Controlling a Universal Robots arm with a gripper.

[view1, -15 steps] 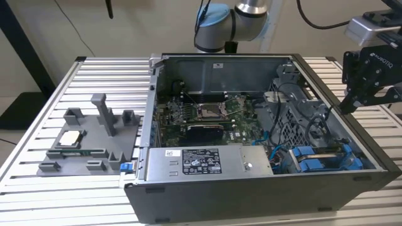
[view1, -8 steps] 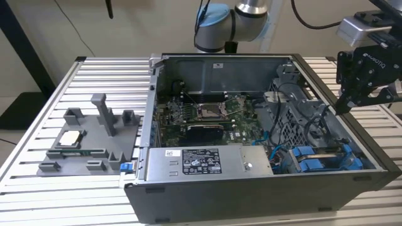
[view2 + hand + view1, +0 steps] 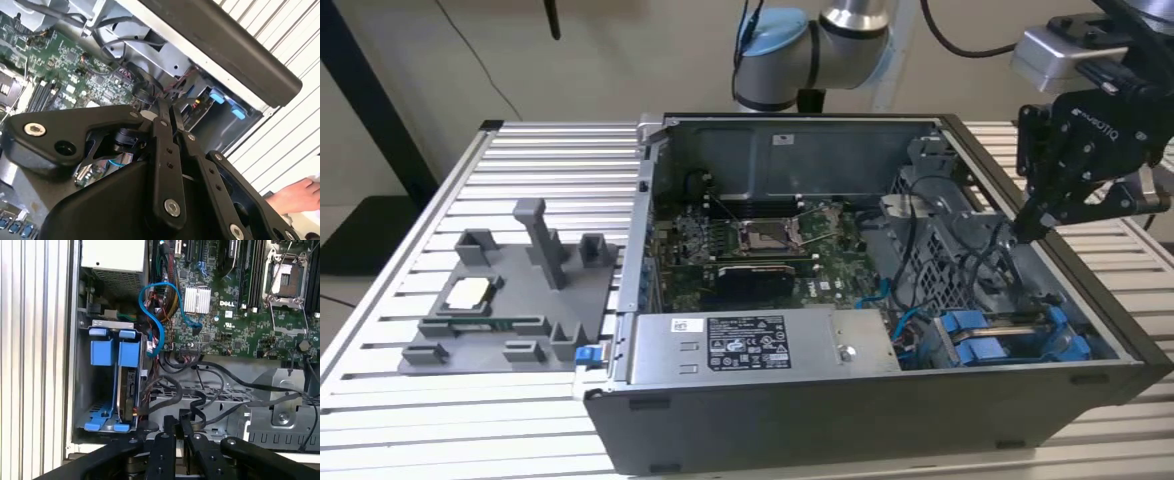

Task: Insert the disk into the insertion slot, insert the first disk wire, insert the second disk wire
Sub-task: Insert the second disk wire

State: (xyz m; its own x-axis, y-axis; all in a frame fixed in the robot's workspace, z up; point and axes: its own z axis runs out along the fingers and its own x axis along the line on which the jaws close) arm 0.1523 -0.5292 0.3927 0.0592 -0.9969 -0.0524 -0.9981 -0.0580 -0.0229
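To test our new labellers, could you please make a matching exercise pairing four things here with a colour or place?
1 power supply
2 grey fixture
3 looped cable
4 gripper

a blue
b outside the case, at the exterior view's left
c silver, inside the case
d over the case's side, at the exterior view's right

Pairs: 1-c; 2-b; 3-a; 4-d

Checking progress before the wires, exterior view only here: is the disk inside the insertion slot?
Observer: Yes. In the first wrist view the disk stands edge-on in the insertion slot, beside the other blue carrier.
Operator: And the gripper?
Observer: The gripper has its fingers together, close to the black cables next to the slot.
Operator: Anyone nearby?
Observer: In the second wrist view a person's hand is beside the case.
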